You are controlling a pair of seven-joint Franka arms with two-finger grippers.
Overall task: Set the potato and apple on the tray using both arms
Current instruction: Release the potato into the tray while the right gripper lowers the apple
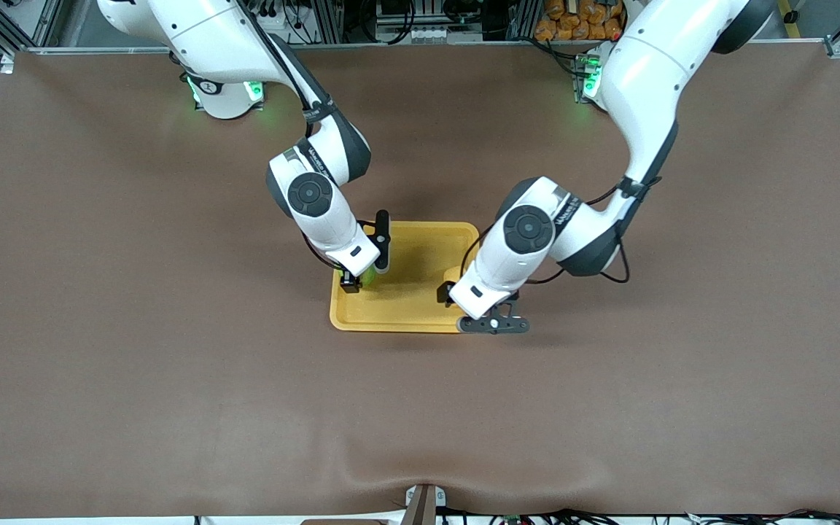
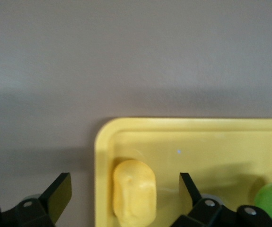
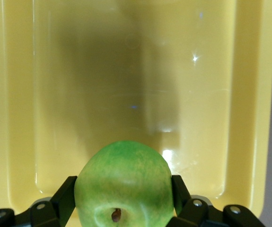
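Tray [image 1: 420, 292], one, yellow-orange, at mid-table between the two arms, low rim all round. Potato [image 2: 134, 191], one, lying on the tray floor at the corner toward the left arm's end, just inside the rim; mostly hidden under the wrist in the front view. Left gripper [image 2: 121, 196] well above that corner, fingers spread wide on either side of the potato with clear gaps, touching nothing; judged a release posture, potato let go and resting on its own. Apple [image 3: 124, 184], one, green, stem dimple facing the right wrist camera, pinched between the fingers of the right gripper [image 1: 367, 273] over the tray's side toward the right arm's end; both pads pressed against its flanks. Cannot tell whether the apple touches the tray floor or hangs just above it. Probably held low and well inside the rim so it will not roll off when freed. Apple also seen at the edge of the left wrist view, well apart from the potato, so each arm keeps to its own end of the tray and the grippers do not crowd. Count: two arms, two grippers, one tray, one potato, one apple. Potato step judged done; apple not yet released.
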